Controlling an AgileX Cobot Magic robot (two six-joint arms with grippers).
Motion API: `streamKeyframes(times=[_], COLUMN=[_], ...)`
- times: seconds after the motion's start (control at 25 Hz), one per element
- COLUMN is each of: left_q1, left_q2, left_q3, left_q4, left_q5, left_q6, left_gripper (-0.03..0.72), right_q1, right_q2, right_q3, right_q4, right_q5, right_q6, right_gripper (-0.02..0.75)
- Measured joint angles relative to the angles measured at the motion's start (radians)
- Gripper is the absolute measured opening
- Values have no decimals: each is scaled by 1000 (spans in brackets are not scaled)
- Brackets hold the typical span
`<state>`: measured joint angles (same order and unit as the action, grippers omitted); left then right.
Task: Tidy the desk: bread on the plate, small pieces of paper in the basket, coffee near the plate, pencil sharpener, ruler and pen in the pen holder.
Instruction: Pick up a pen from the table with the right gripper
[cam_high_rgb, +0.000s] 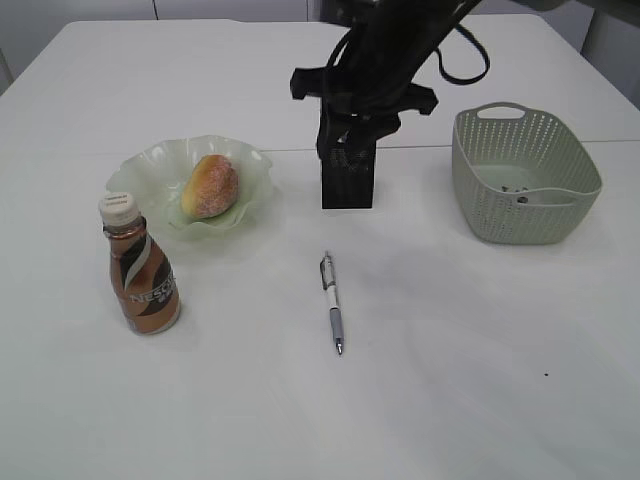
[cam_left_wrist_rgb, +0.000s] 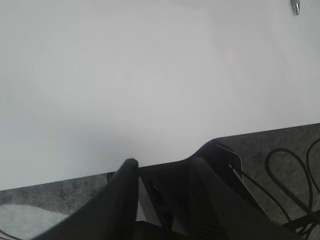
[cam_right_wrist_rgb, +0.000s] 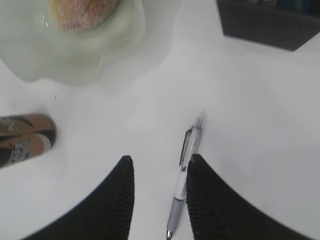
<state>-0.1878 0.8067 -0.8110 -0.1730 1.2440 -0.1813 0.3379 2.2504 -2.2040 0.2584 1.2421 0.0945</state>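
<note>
A sugared bread roll is seen lying in the pale green wavy-edged plate at the left of the white table. Just in front of the plate, and apart from it, a Nescafé coffee bottle is standing upright with its cream cap on. A click pen is laid flat near the middle of the table, tip toward the camera, clip end toward the black pen holder behind it. The grey-green perforated basket is placed at the right, with small scraps dimly made out inside.

In the right wrist view the right tool is held open above the table, nothing gripped; the pen is seen between its two dark fingers, close against the right-hand one, though contact cannot be told. In the exterior view the black arm is seen over the pen holder.

The left tool is shown raised over the table edge, its fingers parted and empty, with bare table ahead and the pen tip just caught at the top corner.
</note>
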Motion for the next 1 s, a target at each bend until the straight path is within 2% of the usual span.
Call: streamKeyframes(times=[0.28, 0.6, 0.8, 1.0], left_q1=[0, 0, 0, 0], left_q2=[0, 0, 0, 0], left_q3=[0, 0, 0, 0], left_q4=[0, -4, -15, -23], left_q5=[0, 0, 0, 0], left_q6=[0, -5, -8, -8], left_gripper=[254, 254, 254, 254], right_q1=[82, 82, 82, 81], right_q2=[-50, -54, -51, -48], right_q3=[183, 194, 214, 221], right_q4=[-66, -93, -135, -147], right_q5=[0, 0, -2, -3], right_q6=[2, 9, 208, 295], right_gripper=[292, 292, 292, 292])
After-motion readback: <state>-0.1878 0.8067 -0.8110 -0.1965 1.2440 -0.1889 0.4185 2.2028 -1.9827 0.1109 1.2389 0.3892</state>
